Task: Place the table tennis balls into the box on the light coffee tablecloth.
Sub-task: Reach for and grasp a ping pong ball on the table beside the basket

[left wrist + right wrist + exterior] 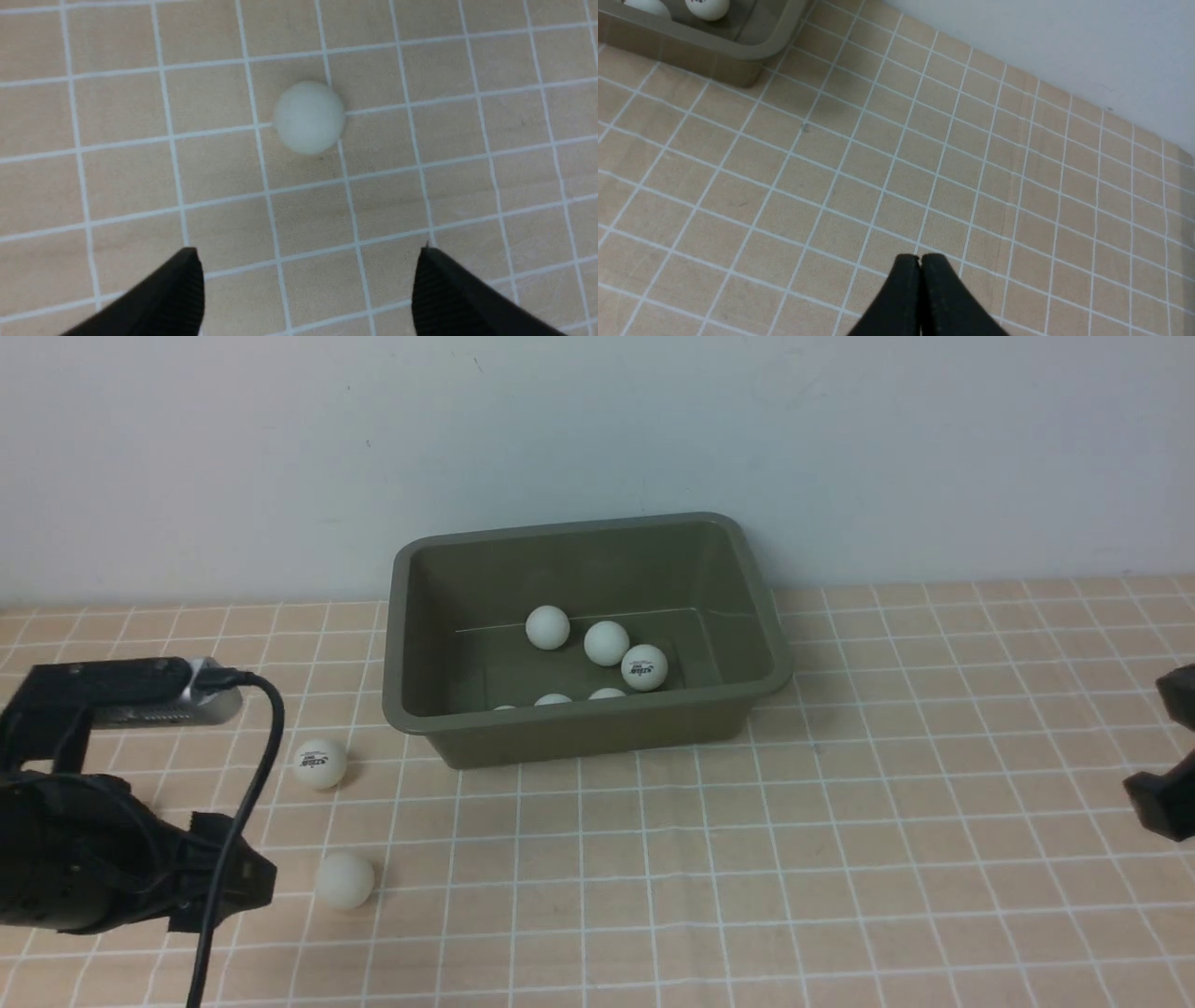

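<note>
The olive-green box [597,737] stands at the back middle of the light coffee tablecloth [747,859]. Several table tennis balls [607,642] lie inside it. Two balls lie on the cloth left of the box: one with a logo [320,763] and a plain one [344,880]. My left gripper [252,882] sits just left of the plain ball. In the left wrist view it [308,254] is open and empty, with the plain ball [308,117] ahead of the jaws. My right gripper [920,257] is shut and empty over bare cloth, far right of the box [752,51].
A pale wall runs right behind the box. The left arm's black cable [252,784] hangs beside the logo ball. Part of the right arm [1162,798] shows at the right edge of the front view.
</note>
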